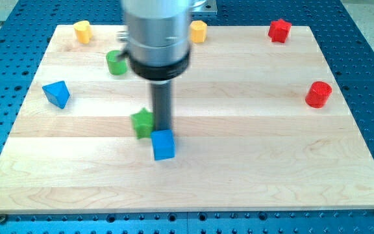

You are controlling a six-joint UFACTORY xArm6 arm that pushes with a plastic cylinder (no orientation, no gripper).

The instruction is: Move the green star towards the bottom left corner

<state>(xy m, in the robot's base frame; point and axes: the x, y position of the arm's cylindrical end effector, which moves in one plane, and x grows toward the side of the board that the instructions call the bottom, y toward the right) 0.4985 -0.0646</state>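
The green star point(142, 122) lies on the wooden board point(252, 162) a little left of the middle. My dark rod comes down from the view's top, and my tip point(162, 127) stands right against the star's right side. A blue cube point(163, 144) sits just below the tip and to the lower right of the star, touching or nearly touching both.
A green cylinder point(116, 62) lies at the upper left, partly behind the arm. A blue triangular block point(56, 93) is at the left. Yellow blocks point(82, 30) point(199, 30) sit along the top edge. A red star point(279, 30) is top right, a red cylinder point(318, 94) at the right.
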